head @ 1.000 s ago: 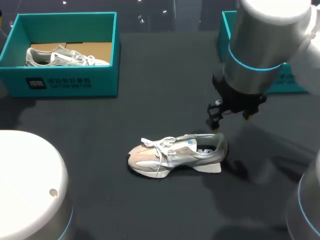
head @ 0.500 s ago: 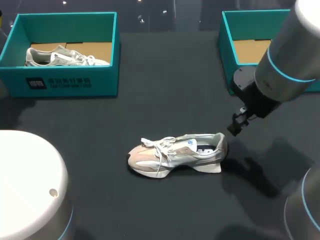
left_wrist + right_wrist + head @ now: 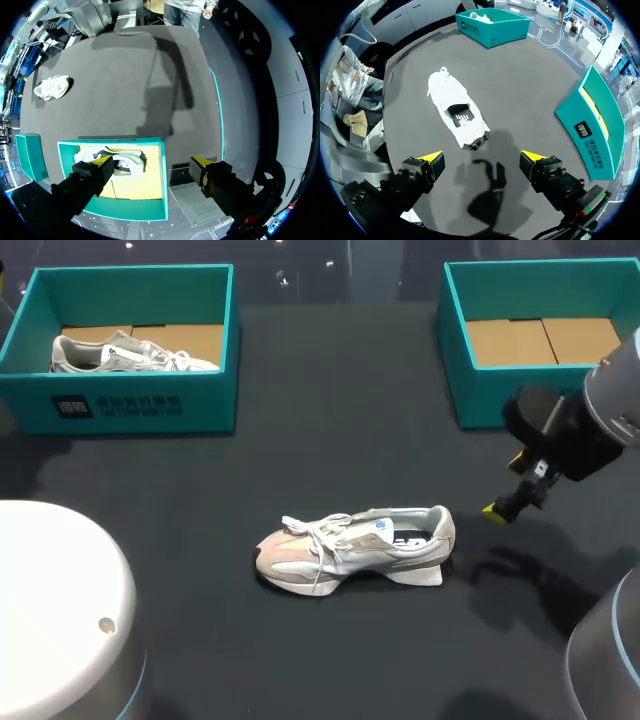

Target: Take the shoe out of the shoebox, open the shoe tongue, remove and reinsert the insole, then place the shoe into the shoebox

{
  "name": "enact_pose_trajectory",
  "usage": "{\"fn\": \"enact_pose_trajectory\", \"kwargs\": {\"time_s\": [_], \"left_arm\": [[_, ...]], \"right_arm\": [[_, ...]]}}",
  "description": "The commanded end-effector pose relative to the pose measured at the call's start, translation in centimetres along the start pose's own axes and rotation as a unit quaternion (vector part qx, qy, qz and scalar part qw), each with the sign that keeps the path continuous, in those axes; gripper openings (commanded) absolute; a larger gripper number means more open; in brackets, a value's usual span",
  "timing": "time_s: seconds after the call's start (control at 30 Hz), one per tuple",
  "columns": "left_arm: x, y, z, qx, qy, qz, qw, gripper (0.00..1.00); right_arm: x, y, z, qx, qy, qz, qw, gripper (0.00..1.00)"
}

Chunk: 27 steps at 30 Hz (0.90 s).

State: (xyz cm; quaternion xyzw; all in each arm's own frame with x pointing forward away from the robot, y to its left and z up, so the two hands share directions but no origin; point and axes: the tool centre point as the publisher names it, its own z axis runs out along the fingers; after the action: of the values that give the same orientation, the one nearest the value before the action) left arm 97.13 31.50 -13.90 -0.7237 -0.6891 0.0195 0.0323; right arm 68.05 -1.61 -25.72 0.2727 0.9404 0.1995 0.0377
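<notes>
Grey sneaker (image 3: 350, 545) out on your desk (image 3: 330, 420).
Your left jaws and right jaws gape wide, gripping nothing; the left shoebox (image 3: 120, 405) carries unreadable dark print.

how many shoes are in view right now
2. One shoe stands on the table near its middle. A second shoe lies in the left shoebox. The right shoebox shows only its cardboard floor, so none seems hidden.

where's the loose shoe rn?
Head view: the loose shoe stands on its sole at the middle of the table, toe toward my left; the right gripper hangs off its heel, apart.
</notes>
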Motion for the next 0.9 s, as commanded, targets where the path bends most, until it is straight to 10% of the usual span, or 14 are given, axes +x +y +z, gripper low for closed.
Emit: {"fn": "enact_pose_trajectory", "kwargs": {"time_s": [0.03, 0.5, 0.9], "left_arm": [[0.0, 0.0, 0.0, 0.0, 0.001, 0.001, 1.0, 1.0], [0.0, 0.0, 0.0, 0.0, 0.001, 0.001, 1.0, 1.0], [0.0, 0.0, 0.0, 0.0, 0.001, 0.001, 1.0, 1.0]], "right_arm": [[-0.2, -1.5, 0.6, -0.282, -0.021, -0.052, 0.958, 1.0], [-3.4, -4.9, 3.2, -0.415, 0.008, -0.134, 0.9, 1.0], [-3.8, -5.2, 3.6, -0.421, 0.028, -0.139, 0.896, 1.0]]}}
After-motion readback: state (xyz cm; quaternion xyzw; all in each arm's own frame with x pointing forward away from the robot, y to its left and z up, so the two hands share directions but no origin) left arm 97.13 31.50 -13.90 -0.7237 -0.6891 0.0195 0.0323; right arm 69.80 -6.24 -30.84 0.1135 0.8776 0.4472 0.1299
